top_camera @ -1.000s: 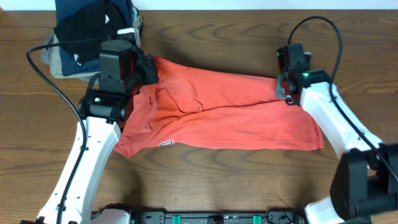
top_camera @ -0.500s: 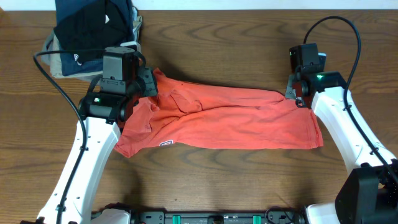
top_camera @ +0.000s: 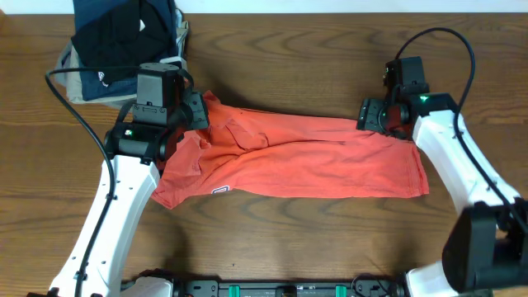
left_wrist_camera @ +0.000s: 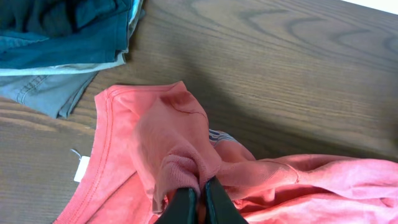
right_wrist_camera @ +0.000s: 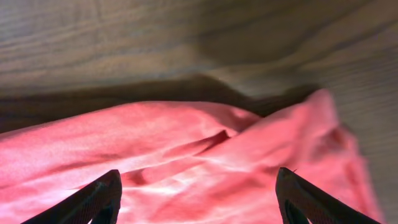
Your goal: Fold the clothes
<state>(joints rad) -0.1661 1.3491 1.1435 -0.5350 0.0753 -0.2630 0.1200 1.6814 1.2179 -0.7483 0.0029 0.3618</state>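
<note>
Wood-grain table (top_camera: 280, 239): salmon T-shirt (top_camera: 330, 161), fold pinched in your left gripper (left_wrist_camera: 193, 199), garment stack (top_camera: 107, 41) beyond it; your right gripper (right_wrist_camera: 198, 177) spread wide over the shirt's edge.

The overhead camera looks straight down on the brown wooden table (top_camera: 289, 247) from afar. The left wrist camera peers closely past the left gripper (left_wrist_camera: 200, 198) at the salmon cotton T-shirt (left_wrist_camera: 161, 143). The right wrist camera, nearer still, faces that shirt beyond the right gripper (right_wrist_camera: 198, 176).
</note>
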